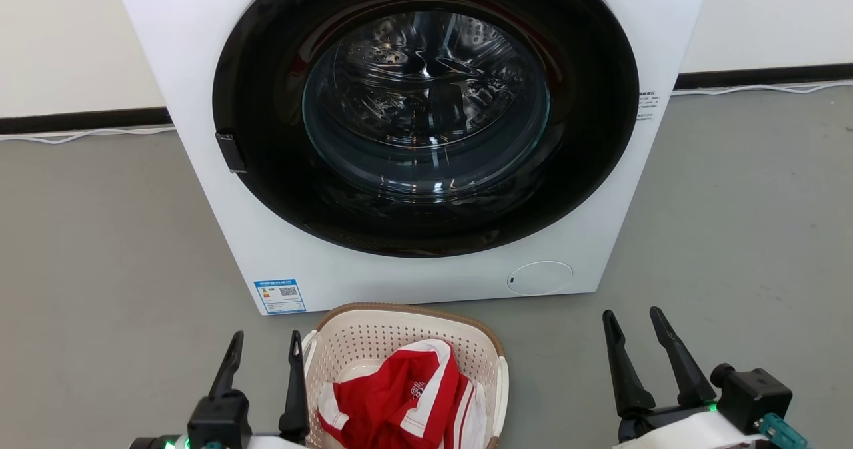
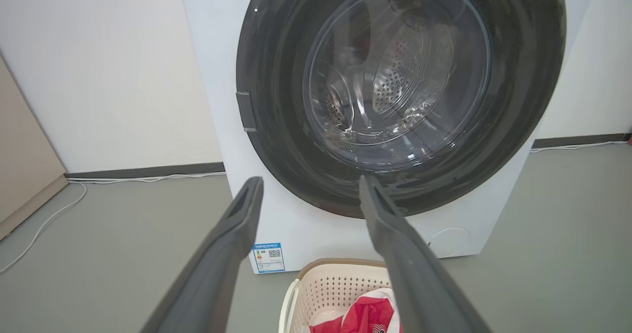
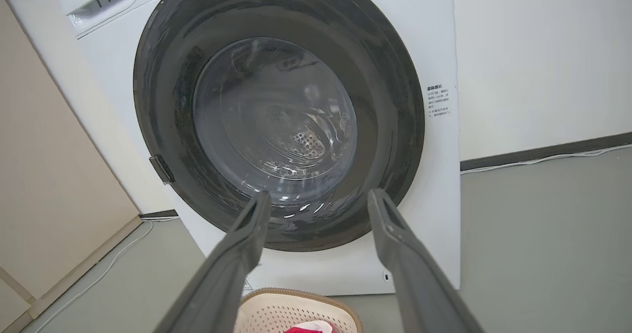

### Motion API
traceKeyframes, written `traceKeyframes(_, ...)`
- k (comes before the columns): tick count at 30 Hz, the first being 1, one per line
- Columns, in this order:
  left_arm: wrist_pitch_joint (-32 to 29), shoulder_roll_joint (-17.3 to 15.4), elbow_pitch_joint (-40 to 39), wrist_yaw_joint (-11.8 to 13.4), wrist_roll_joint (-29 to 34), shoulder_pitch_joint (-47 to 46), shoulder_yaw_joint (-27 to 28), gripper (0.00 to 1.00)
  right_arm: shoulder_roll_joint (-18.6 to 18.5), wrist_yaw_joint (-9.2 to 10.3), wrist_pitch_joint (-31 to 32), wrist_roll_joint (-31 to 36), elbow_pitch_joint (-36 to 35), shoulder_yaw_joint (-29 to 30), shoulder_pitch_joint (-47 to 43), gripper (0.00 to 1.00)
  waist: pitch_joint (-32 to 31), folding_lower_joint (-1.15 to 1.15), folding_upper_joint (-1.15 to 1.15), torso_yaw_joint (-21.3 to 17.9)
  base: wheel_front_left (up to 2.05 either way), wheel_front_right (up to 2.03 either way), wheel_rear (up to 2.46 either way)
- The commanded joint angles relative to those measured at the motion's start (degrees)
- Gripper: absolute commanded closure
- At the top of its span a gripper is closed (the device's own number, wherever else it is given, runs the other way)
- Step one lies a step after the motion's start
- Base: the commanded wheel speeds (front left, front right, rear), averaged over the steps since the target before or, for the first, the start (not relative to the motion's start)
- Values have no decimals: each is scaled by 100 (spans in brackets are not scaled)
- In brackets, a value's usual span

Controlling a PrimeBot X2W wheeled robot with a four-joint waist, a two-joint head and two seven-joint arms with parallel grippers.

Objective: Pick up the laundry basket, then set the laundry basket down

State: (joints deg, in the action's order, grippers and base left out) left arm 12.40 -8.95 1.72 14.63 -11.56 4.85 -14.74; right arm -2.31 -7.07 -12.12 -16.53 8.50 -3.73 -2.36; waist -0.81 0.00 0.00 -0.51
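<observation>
Since the laundry basket (image 1: 380, 342) sits on the floor (image 1: 100, 269) right in front of the washing machine (image 1: 200, 69), a red-and-white garment (image 1: 400, 396) heaped inside, I judge the task not yet begun: lifting and setting down are both left to do. The left pincer (image 1: 266, 339) stands just beside the basket's left side, fingers apart, empty; contact I cannot tell. The right pincer (image 1: 632, 316) stands well apart on the other side, likewise spread and empty.

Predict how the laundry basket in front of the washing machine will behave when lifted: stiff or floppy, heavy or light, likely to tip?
Probably stiff: the laundry basket has perforated plastic walls that hold their shape. Likely light: only a red and white garment shows inside. It may tilt if raised by one white side handle alone.
</observation>
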Motion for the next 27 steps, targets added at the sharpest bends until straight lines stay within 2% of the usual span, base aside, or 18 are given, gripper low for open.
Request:
traceKeyframes(1, 111, -38, -206, 87, 272, -89, 136, 0, -51, -39, -138, 264, -182, -155, 96, 0, -1, 0, 0, 0, 0, 0, 0)
traceKeyframes(11, 260, -15, -281, 131, 851, -25, 102, 0, -56, -42, -288, 820, -204, -211, 77, 0, 6, 0, 0, -3, 0, 0, 0)
traceKeyframes(27, 260, 109, -181, -41, 862, 13, 255, 0, -56, -42, -288, 781, -155, -192, 84, 0, 30, 0, 0, -3, 0, 0, 0)
